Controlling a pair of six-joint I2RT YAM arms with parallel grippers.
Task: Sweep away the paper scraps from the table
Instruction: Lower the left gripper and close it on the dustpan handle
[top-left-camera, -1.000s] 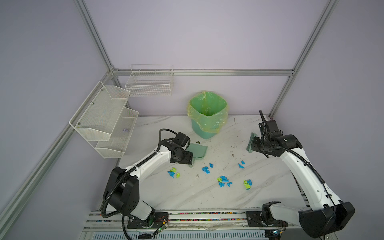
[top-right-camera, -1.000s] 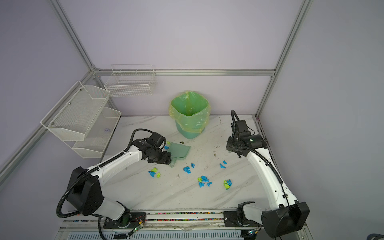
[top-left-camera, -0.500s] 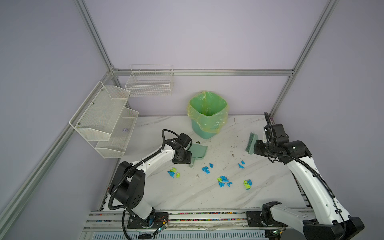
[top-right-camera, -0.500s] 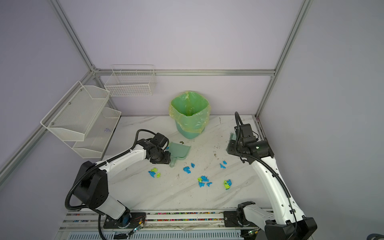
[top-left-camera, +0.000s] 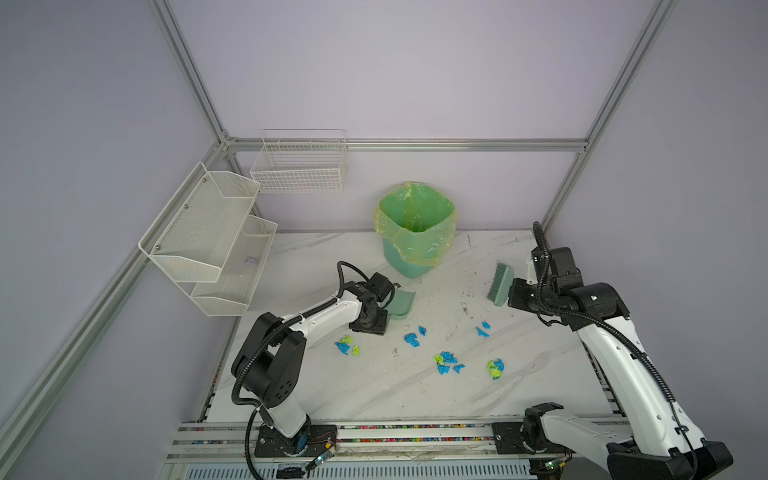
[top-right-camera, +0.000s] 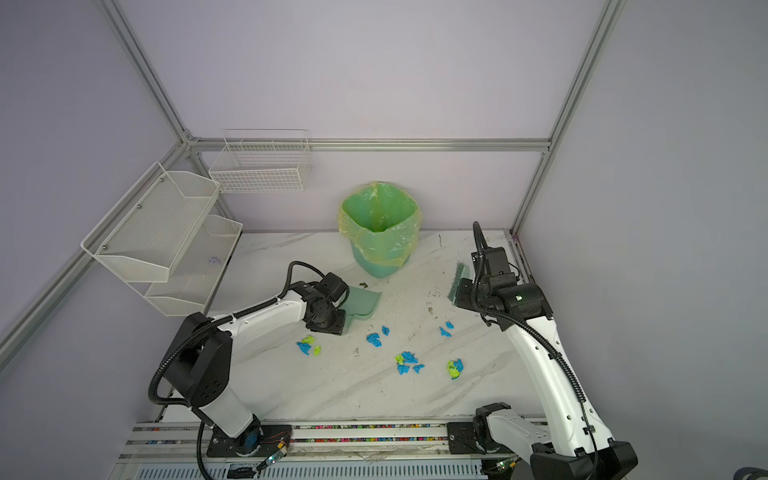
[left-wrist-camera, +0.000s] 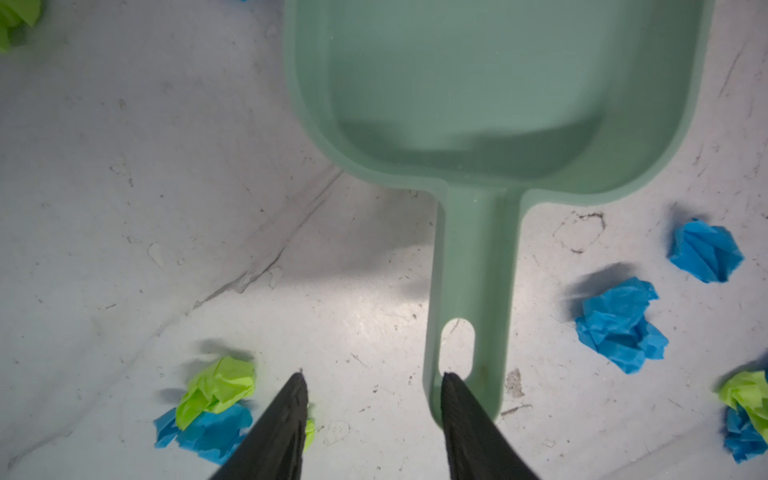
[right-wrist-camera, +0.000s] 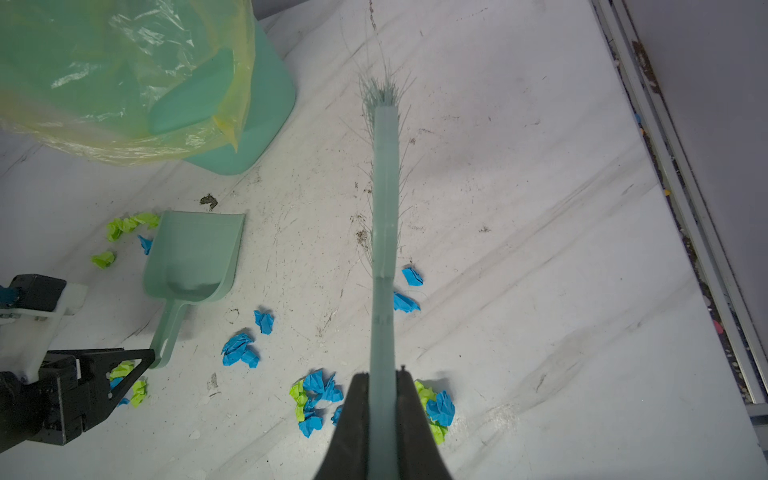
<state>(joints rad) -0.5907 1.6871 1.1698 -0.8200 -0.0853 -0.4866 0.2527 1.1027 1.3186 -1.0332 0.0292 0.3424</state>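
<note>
**Scraps loose mid-table, open strips toward the front and right edges**

We see the paper scraps (top-left-camera: 446, 362) lying in small blue and yellow-green clusters across the middle of the table (top-left-camera: 374, 390), all well inside its edges. The dustpan (left-wrist-camera: 498, 91) lies flat just beyond them, and the right wrist view shows a few more scraps beside its far side. Our left gripper (left-wrist-camera: 372, 380) stands partly open over the end of the dustpan's handle, with bare table between its jaws and nothing gripped. Our right gripper (right-wrist-camera: 383, 376) is clamped on the handle of the brush (right-wrist-camera: 384, 187), near the table's right edge. The bin (top-left-camera: 415, 232) stands at the back edge. A broad bare strip runs between the scraps and the front rail (top-left-camera: 415, 434). Another lies between the rightmost scraps and the right rail (right-wrist-camera: 681, 199).
</note>
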